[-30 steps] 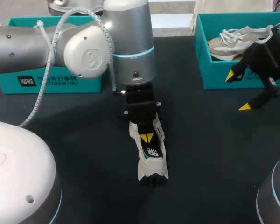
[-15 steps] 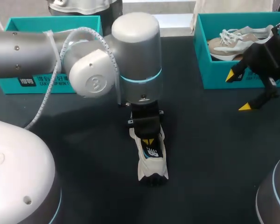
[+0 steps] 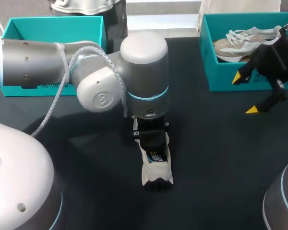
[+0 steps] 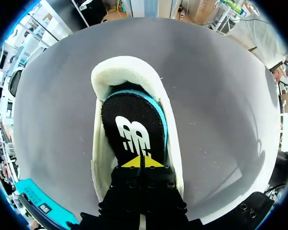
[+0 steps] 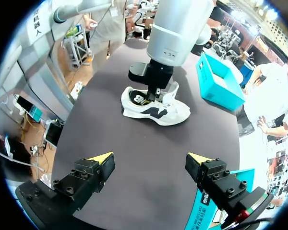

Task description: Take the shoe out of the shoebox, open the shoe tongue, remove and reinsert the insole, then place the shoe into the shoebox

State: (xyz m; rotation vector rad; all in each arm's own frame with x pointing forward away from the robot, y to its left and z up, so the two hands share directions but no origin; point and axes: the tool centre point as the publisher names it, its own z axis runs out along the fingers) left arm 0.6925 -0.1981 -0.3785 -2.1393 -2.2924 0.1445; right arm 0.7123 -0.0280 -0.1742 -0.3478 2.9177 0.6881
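A white shoe point(image 3: 157, 173) with dark panels lies on the black table point(image 3: 216, 158) in the middle, heel toward the near edge. Its black insole point(image 3: 156, 156) with a white logo sits inside. My left gripper point(image 3: 152, 144) stands straight down into the shoe's opening. In the left wrist view the gripper point(image 4: 140, 163) is shut, its tips together on the insole point(image 4: 132, 120) inside the shoe point(image 4: 129, 72). My right gripper point(image 3: 245, 94) hangs open and holds nothing in front of the right shoebox point(image 3: 209, 62). In its own view the right gripper point(image 5: 151, 165) is well clear of the shoe point(image 5: 158, 112).
The teal right shoebox holds a beige shoe point(image 3: 245, 40) with white laces. A second teal box point(image 3: 53, 24) stands at the back left. The left arm's large elbow point(image 3: 101, 93) hangs over the table's middle left.
My left arm has swung nearer and lower, sinking its gripper into the shoe, and the yellow tips no longer show from above. The right arm has stayed still.
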